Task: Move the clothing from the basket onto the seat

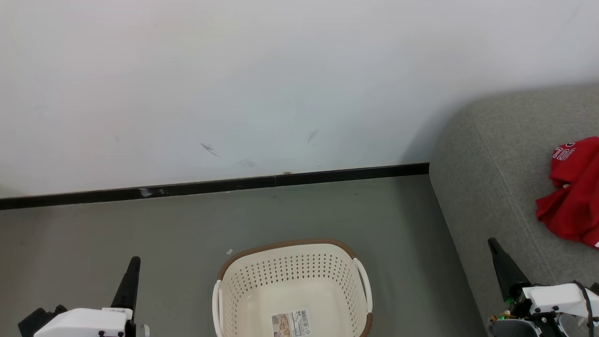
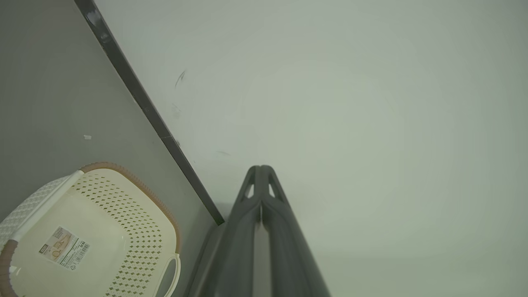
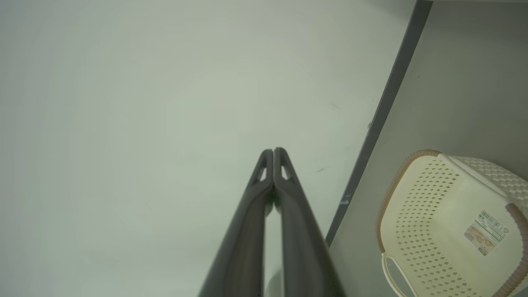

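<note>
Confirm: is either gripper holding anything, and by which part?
Nothing is held. The left gripper and right gripper are shut on nothing; the bright red fabric clothing lies on the grey woven-fabric sofa seat.

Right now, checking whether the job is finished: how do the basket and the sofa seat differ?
The basket is cream perforated plastic with a brown rim; the seat is grey woven fabric. The basket holds only a paper label on its bottom; the seat carries the red clothing. The basket is much smaller than the seat. Both have rounded edges.
</note>
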Robot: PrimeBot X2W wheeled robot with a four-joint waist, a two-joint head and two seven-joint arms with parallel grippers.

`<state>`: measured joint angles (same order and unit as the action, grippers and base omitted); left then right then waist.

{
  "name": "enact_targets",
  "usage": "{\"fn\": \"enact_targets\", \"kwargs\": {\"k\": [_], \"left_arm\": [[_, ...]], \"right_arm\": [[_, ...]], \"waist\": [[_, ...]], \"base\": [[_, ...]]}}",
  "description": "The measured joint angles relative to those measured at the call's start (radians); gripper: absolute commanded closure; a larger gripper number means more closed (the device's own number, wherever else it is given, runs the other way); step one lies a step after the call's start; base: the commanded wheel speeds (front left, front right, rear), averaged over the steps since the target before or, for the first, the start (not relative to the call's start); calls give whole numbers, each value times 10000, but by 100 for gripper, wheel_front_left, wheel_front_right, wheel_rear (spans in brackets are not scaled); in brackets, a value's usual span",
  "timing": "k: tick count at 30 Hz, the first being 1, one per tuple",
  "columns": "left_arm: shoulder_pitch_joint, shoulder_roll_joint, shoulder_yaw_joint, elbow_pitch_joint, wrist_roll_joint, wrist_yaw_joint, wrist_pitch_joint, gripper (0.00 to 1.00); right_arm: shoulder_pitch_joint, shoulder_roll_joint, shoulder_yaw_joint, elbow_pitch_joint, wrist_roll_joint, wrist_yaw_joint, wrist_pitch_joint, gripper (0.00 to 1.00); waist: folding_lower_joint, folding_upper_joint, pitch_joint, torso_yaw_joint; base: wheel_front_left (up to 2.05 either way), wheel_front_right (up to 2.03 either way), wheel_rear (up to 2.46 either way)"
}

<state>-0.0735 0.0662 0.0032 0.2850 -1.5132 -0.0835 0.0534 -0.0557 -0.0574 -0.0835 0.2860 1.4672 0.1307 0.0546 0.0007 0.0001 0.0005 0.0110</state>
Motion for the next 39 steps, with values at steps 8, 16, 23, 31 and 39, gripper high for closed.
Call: {"fn": "enact_targets", "kwargs": {"k": [8,16,23,31,39], "left_arm": [[-1,-119,433,-52,-838,-267,309,100],[-2,-207,539,-61,-1072,-351,347,100],[-2,-209,545,-61,-1074,-351,347,100],[-2,-209,548,-61,-1072,-351,347,100],[-2,-209,554,-59,-1072,-351,347,100]], "right_arm": [[-6,59,-297,-130,1156,0,326,100],[-53,92,-351,-148,1438,0,393,100],[-104,100,-353,-151,1438,0,395,100],[-104,105,-357,-151,1438,0,397,100],[-104,107,-359,-151,1438,0,422,100]], "waist": [[-1,0,15,-95],[-2,0,19,-111],[-2,0,19,-111],[-2,0,20,-111],[-3,0,20,-111]], "base": [[0,0,0],[0,0,0],[0,0,0],[0,0,0],[0,0,0]]}}
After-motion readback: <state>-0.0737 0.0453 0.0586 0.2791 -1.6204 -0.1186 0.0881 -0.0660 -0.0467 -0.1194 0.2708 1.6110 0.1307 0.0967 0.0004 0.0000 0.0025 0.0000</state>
